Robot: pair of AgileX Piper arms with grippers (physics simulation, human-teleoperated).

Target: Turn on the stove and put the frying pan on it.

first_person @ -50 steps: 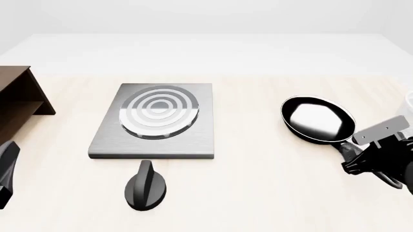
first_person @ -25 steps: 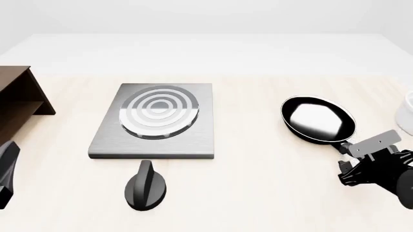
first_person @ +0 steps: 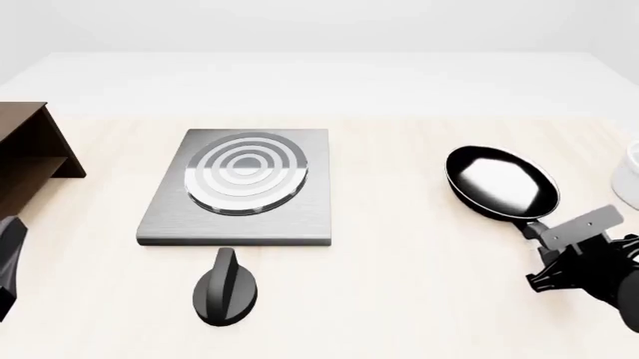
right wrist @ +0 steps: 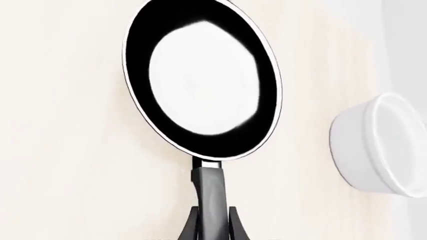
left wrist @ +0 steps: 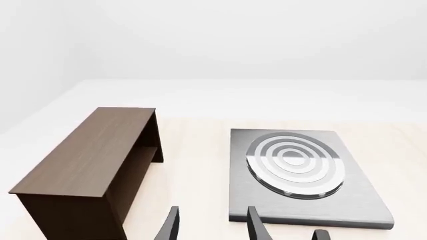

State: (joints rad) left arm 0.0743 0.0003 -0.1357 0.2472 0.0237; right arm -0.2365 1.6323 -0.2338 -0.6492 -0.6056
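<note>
On the left, our left gripper point(left wrist: 212, 226) hangs open near the cabinet point(left wrist: 93, 165), with the stove point(first_person: 239, 187) and its knob point(first_person: 226, 288) untouched. Over right, our right gripper point(right wrist: 212, 222) pinches the frying pan point(first_person: 501, 183) handle. Handle points back at us, pan bowl away. We'd lift level, no twisting, before swinging toward the burner.
</note>
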